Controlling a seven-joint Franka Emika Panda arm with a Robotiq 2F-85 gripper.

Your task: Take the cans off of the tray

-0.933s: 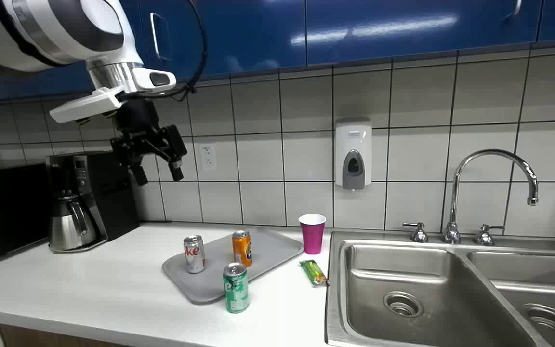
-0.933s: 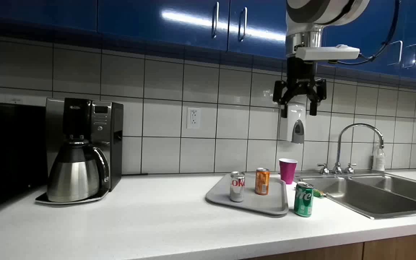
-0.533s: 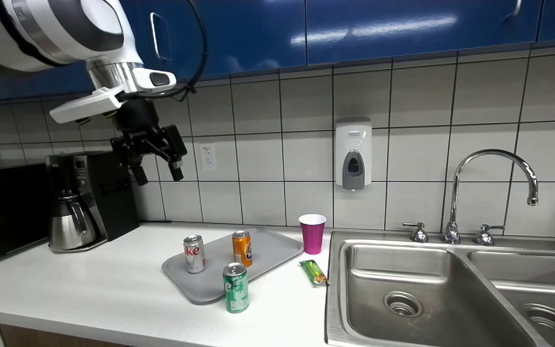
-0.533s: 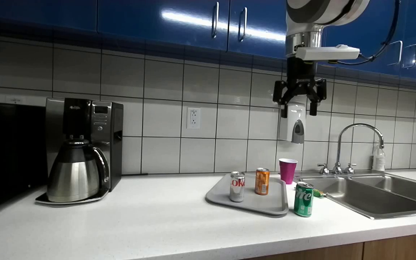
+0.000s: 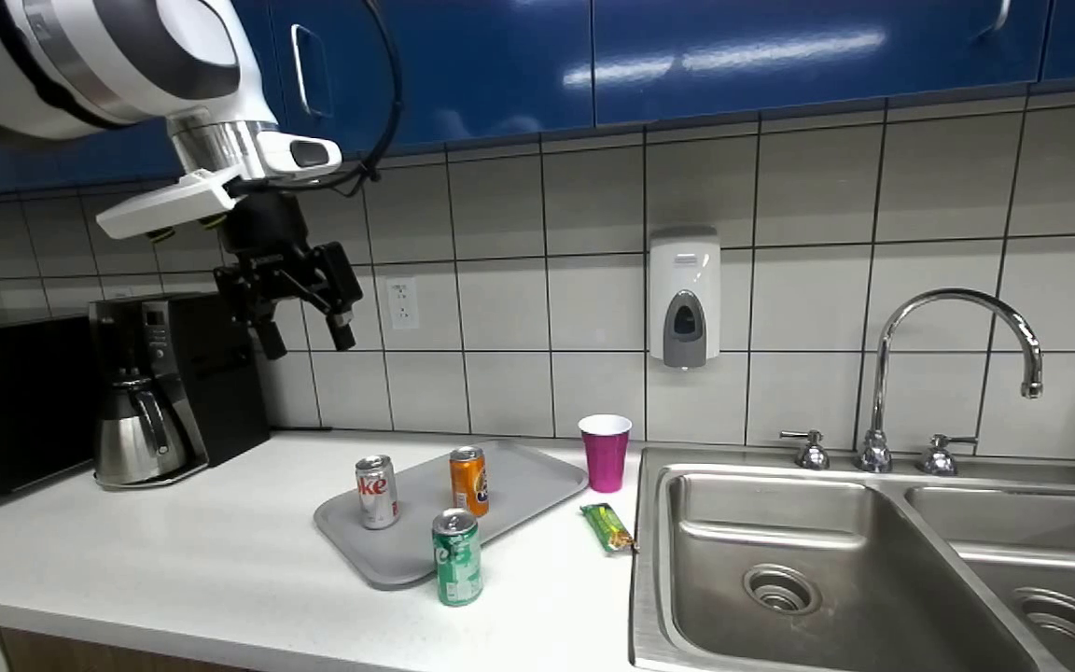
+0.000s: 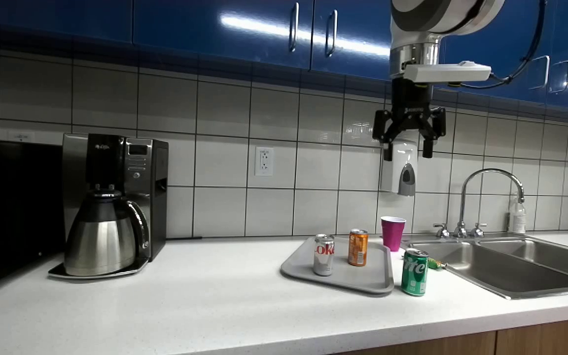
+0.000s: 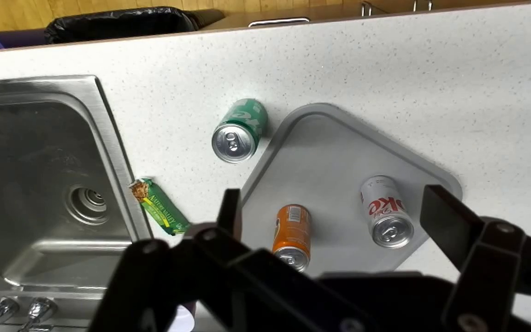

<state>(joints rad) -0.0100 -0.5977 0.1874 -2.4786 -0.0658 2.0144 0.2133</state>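
Note:
The grey tray (image 5: 528, 474) lies on the counter in both exterior views (image 6: 299, 268). The silver can (image 5: 377, 493) with red marks and the orange can (image 5: 469, 481) stand upright on it. The green can (image 5: 456, 557) stands upright on the counter beside the tray, off its edge, as the wrist view (image 7: 247, 115) also shows. My gripper (image 5: 307, 338) is open and empty, high above the counter. In the wrist view the orange can (image 7: 293, 228) and silver can (image 7: 383, 203) show far below, between my spread fingers (image 7: 334, 198). The gripper partly hides the orange can's top there.
A magenta cup (image 5: 606, 455) stands by the tray's back corner. A green snack bar (image 5: 607, 527) lies beside the steel sink (image 5: 654, 560). A coffee maker (image 6: 116, 197) stands at the far side. A soap dispenser (image 5: 684, 299) hangs on the wall; blue cabinets (image 5: 463, 75) are overhead.

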